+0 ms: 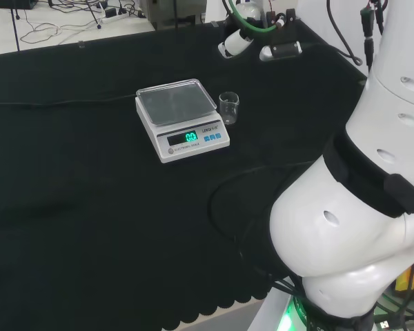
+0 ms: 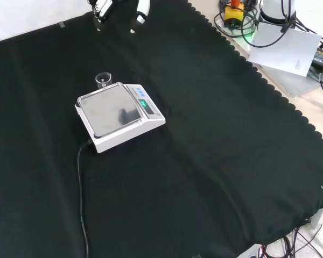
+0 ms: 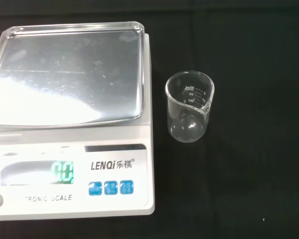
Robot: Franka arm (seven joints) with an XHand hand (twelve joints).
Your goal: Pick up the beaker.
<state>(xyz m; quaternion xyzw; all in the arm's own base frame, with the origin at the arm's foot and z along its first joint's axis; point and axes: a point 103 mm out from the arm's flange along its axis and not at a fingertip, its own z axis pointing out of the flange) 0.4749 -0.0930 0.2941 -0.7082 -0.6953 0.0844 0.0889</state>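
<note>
From the head view I have the electronic scale (image 1: 182, 119) nearest, its steel pan bare. Just beside it, to the right, the small glass beaker (image 1: 229, 107) stands upright and empty on the black surface (image 1: 90, 207). Farther off, the hand (image 1: 262, 41) hangs; its fingers sit apart. I judge the beaker light, slick and fragile, best taken round its mid-wall.

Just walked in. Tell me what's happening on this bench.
Nothing is being held yet. A small clear beaker stands upright on the black cloth, right beside a white electronic scale but not on its metal pan, which is bare. The beaker looks empty. The hand hangs at the cloth's far edge in the head view, well away from the beaker, so the pickup has not begun.
</note>
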